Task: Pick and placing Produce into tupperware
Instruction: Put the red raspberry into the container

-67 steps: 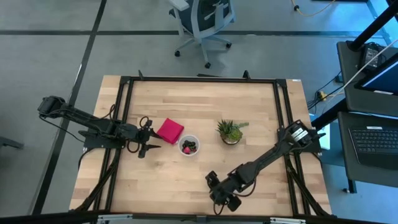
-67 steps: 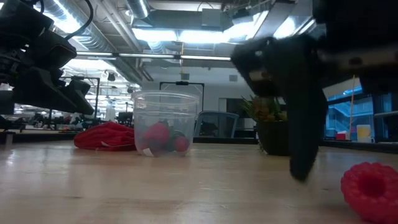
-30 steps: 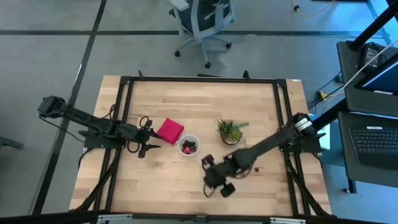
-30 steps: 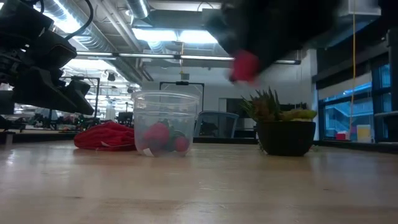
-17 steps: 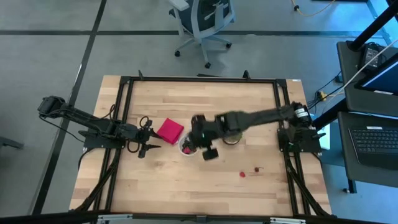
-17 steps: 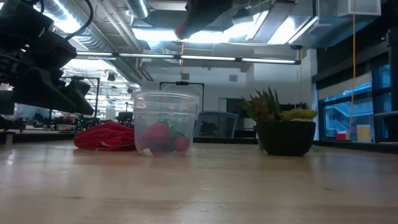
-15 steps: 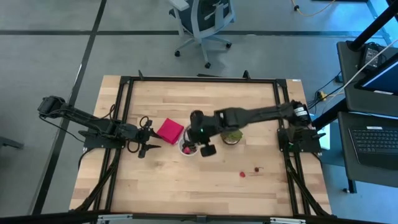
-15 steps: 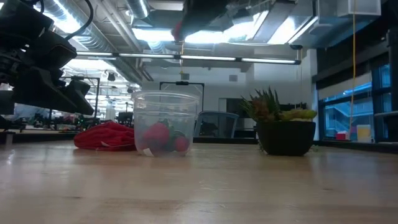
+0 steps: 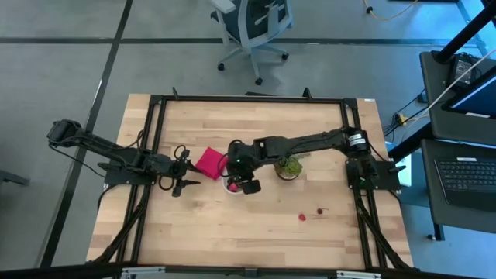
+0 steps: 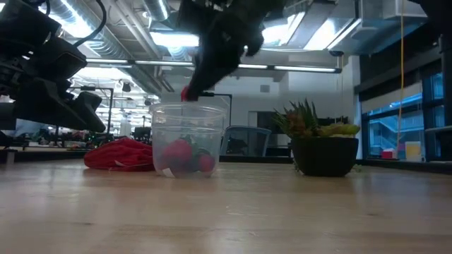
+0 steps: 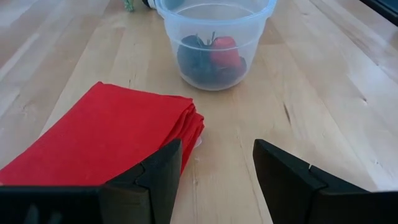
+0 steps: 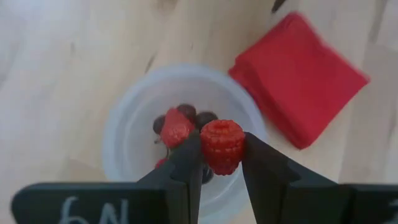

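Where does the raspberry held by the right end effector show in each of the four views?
High view: hidden under the right end effector, above the clear cup.
Low view: raspberry just above the cup's rim, centre-left.
Left wrist view: not in it.
Right wrist view: centre, pinched between the fingers.
Shared landmark: the clear cup, beside the red folded cloth.

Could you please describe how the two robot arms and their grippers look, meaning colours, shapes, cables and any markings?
Both arms are dark, slim and jointed. The left gripper has two black, blocky, angular fingers. The right gripper has matching black fingers, and white handwritten characters mark the bar at their base. Thin black cables loop beside the left arm. The right arm carries a pale band near its base.
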`<state>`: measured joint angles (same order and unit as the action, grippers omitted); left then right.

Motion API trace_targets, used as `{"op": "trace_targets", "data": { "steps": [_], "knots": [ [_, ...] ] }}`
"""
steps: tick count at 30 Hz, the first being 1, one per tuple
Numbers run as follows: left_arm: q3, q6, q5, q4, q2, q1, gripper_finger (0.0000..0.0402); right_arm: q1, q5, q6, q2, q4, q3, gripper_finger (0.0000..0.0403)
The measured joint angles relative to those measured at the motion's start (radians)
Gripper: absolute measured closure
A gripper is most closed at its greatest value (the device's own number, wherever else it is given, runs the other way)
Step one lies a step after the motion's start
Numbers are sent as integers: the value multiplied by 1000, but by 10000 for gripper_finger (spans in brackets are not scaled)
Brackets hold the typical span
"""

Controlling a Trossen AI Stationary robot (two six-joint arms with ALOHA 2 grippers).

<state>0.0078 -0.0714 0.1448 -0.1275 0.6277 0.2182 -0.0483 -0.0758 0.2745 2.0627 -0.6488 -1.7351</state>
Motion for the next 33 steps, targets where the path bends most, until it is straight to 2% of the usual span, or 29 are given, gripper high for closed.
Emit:
{"op": "trace_targets", "data": {
  "steps": [13,22,33],
  "knots": [
    [0,-5,0,5,0,0,209,0,2,49,103,3,0,306],
    [0,-5,0,7,0,0,209,0,3,50,105,2,0,304],
    [0,-5,0,7,0,0,209,0,3,48,104,-4,0,275]
  ]
}}
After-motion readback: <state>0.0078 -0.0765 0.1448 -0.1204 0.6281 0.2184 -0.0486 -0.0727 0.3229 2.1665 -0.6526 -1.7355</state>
